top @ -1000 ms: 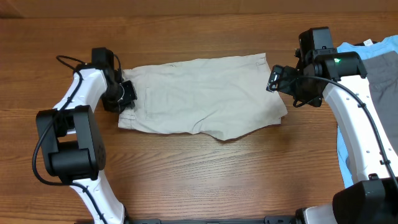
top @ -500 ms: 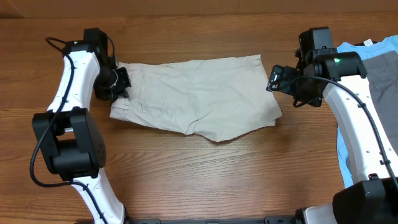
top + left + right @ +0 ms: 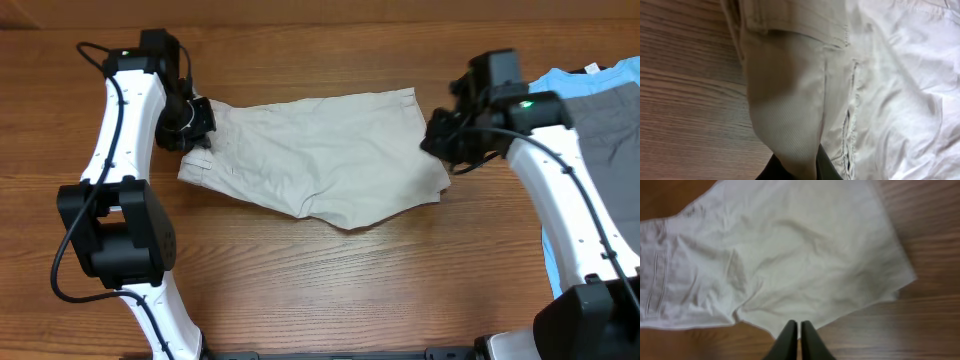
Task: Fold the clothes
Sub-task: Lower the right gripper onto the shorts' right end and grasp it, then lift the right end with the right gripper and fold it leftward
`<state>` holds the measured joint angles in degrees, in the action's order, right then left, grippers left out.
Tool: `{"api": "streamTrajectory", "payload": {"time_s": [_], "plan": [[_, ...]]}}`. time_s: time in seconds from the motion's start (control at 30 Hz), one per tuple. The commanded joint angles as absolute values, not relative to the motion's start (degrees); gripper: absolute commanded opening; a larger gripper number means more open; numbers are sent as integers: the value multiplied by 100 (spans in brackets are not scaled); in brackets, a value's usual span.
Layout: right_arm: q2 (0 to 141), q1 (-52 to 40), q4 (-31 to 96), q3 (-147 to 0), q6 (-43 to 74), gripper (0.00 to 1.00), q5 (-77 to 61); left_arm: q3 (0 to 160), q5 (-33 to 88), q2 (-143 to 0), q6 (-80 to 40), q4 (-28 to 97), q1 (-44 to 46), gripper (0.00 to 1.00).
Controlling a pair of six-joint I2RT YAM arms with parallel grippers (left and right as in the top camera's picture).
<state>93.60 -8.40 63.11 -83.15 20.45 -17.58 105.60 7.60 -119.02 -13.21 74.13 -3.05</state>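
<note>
The clothes (image 3: 320,150), a pair of beige shorts, lie spread across the middle of the wooden table. My left gripper (image 3: 197,125) is shut on the waistband end at the left. In the left wrist view a fold of the clothes (image 3: 790,110) rises out from between the dark fingers of the left gripper (image 3: 800,167). My right gripper (image 3: 437,140) is above the right leg's edge. In the right wrist view the fingers of the right gripper (image 3: 799,325) are close together, empty, above the clothes (image 3: 790,255), which lie flat.
A light blue T-shirt (image 3: 565,80) with a grey garment (image 3: 610,115) on top lies at the right edge, under my right arm. Bare wooden table (image 3: 320,290) runs along the front.
My left gripper has lifted the waistband end. My right gripper moved left above the leg's hem and went from open to shut.
</note>
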Motion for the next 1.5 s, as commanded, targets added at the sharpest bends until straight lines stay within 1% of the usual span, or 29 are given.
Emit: {"api": "streamTrajectory", "payload": {"time_s": [0.0, 0.2, 0.37, 0.5, 0.73, 1.0, 1.17, 1.47], "plan": [[9356, -1260, 5688, -7557, 2486, 4, -2270, 10746, 709, -11913, -1173, 7432, -169, 4], [9356, -2034, 3715, -6340, 2657, 4, -3009, 10746, 703, -11913, -1175, 7459, -108, 4], [9360, -2539, 2775, -5843, 3168, 4, -2862, 10746, 687, -11913, -1105, 7550, -110, 4], [9369, -2880, 2185, -5594, 3271, 4, -2545, 10746, 685, -11913, -1024, 7601, -104, 4], [9686, -3253, 1586, -5542, 3988, 4, -1931, 10748, 690, -11913, -895, 7693, -104, 4], [10774, -3566, 810, -5544, 4362, 4, -1964, 10748, 685, -11913, -851, 7730, -67, 4], [11113, -3704, 812, -5544, 4379, 4, -2067, 10748, 690, -11913, -775, 7730, 10, 4], [11113, -3662, 845, -5612, 4394, 4, -2342, 10851, 600, -11869, -425, 7662, 532, 4]]}}
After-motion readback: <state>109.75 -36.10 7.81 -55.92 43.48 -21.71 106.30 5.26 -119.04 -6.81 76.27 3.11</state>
